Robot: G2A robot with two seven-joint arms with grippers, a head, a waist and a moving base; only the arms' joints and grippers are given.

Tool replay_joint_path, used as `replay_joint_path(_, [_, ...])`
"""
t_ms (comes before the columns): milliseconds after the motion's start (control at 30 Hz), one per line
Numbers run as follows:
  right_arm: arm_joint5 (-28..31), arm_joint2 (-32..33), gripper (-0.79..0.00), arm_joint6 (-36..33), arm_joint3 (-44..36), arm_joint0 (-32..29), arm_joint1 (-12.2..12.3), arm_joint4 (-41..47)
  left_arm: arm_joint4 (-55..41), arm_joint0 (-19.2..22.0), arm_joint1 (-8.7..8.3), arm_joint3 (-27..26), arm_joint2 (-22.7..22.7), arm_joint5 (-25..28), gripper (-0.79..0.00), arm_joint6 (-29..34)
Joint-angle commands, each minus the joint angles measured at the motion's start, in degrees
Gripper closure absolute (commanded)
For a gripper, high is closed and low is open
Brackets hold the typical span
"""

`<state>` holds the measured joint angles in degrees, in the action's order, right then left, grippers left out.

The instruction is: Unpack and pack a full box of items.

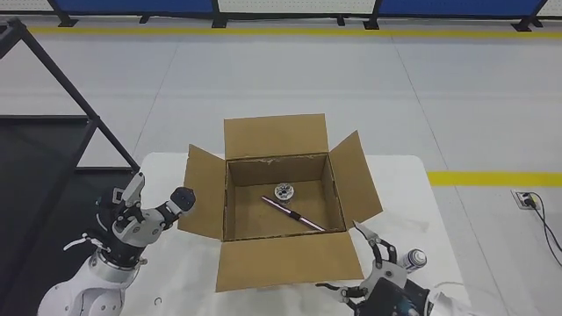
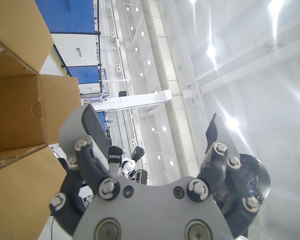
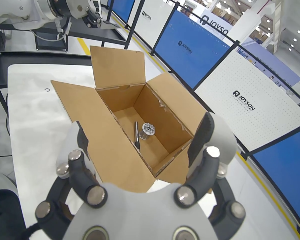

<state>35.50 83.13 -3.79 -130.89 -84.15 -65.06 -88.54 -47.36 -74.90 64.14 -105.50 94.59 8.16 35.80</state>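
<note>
An open cardboard box (image 1: 279,259) stands in the middle of the white table, all flaps folded out. On its floor lie a thin shiny pen-like stick (image 1: 292,214) (image 3: 136,133) and a small round metal part (image 1: 284,191) (image 3: 148,129). My left gripper (image 2: 152,113) (image 1: 127,195) is beside the box's left flap, tilted up toward the ceiling, open and empty; it also appears far off as the left gripper (image 3: 107,23). My right gripper (image 3: 142,123) (image 1: 356,259) hangs over the box's near right corner, facing the box's inside, open with nothing between its fingers.
A small bottle with a silver cap (image 1: 414,258) stands on the table (image 1: 176,272) just right of my right gripper. A black metal frame (image 1: 44,167) borders the table's left side. A small ring (image 1: 158,301) lies near the front left edge.
</note>
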Motion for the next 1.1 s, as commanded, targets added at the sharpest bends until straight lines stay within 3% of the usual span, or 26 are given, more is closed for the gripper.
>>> replay_joint_path(0, [0.0, -0.01, -0.785, 0.14, 0.0, 0.02, 0.0, 0.0, -0.01, 0.0, 0.0, 0.01, 0.01, -0.01, -0.785, 0.01])
replay_joint_path(367, [0.0, -0.01, -0.785, 0.14, 0.0, 0.02, 0.0, 0.0, -0.69, 0.06, 0.05, -0.32, -0.11, -0.88, -0.785, -0.97])
replay_joint_path(467, [-0.83, -2.98, -0.785, -2.46, 0.26, 1.62, -0.23, 1.11, -1.45, 0.1, 0.07, -1.13, 0.39, -1.78, -0.785, -1.58])
replay_joint_path(667, [-6.6, -16.04, -0.785, -18.78, 4.47, 16.4, -2.22, 7.31, -3.49, -2.69, 0.22, -2.19, 2.67, 0.09, -0.785, -2.33])
replay_joint_path(800, [-17.48, -24.49, -0.785, -30.21, 12.22, 29.25, -4.86, 12.99, -4.9, -6.32, 0.4, -3.22, 4.67, 2.36, -0.785, -2.7])
replay_joint_path(1067, [-36.27, -35.89, -0.785, -39.38, 36.03, 50.75, -11.04, 20.52, -8.93, -12.57, 0.91, -4.89, 7.28, 6.39, -0.785, -1.07])
